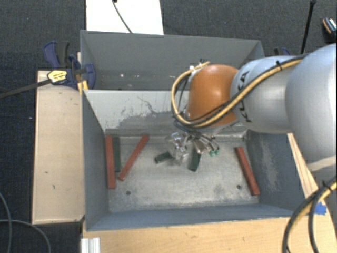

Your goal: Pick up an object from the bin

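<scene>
In the camera view the arm reaches in from the right, and its gripper [183, 152] is low in the middle of the grey bin [179, 187], close above the floor, under the orange wrist cover [210, 96]. Whether it is released or clenched cannot be told, since the wrist and cables hide most of it.

Two small things lie nearest it. A dark green block [163, 158] lies flat just to its left. A second dark green piece [194, 163] slants just below and to its right, so close that I cannot tell whether it touches the gripper or merely lies on the floor beside it.

Well apart from these are three red-brown sticks: one along the left wall [110, 165], one slanting beside it [132, 156] and one near the right wall [246, 170].

As a judgement, the approach and descent look done, and the gripper is down among the dark green pieces. No thing is clearly seen in its grasp or clear of the floor, so a sure grasp and the lift out of the bin are yet to come.
</scene>
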Robot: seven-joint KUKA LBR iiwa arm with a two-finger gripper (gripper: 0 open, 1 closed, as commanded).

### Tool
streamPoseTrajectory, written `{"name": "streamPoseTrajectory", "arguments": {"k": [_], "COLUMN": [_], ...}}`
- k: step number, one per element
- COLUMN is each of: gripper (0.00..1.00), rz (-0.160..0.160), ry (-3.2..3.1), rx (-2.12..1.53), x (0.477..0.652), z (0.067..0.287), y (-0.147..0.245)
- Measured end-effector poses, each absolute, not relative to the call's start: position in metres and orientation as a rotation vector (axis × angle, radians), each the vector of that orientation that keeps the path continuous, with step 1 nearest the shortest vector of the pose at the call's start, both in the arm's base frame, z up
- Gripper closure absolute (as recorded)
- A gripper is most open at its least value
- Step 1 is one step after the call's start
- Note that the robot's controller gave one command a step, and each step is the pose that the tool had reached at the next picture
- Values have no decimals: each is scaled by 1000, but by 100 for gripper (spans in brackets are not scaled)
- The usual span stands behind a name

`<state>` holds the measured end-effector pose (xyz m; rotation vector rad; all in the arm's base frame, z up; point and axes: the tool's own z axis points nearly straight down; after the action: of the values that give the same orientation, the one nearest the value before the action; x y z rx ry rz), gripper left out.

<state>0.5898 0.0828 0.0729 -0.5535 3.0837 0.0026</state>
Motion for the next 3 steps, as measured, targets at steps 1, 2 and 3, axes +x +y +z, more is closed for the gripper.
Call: {"name": "streamPoseTrajectory", "arguments": {"k": [1, 2, 3], "gripper": [0, 100, 100], "rz": [2, 2, 3], "ry": [3089, 3090, 3093], "rx": [-552, -549, -479], "x": [588, 588, 573], "z": [71, 71, 197], "y": [82, 82, 100]}}
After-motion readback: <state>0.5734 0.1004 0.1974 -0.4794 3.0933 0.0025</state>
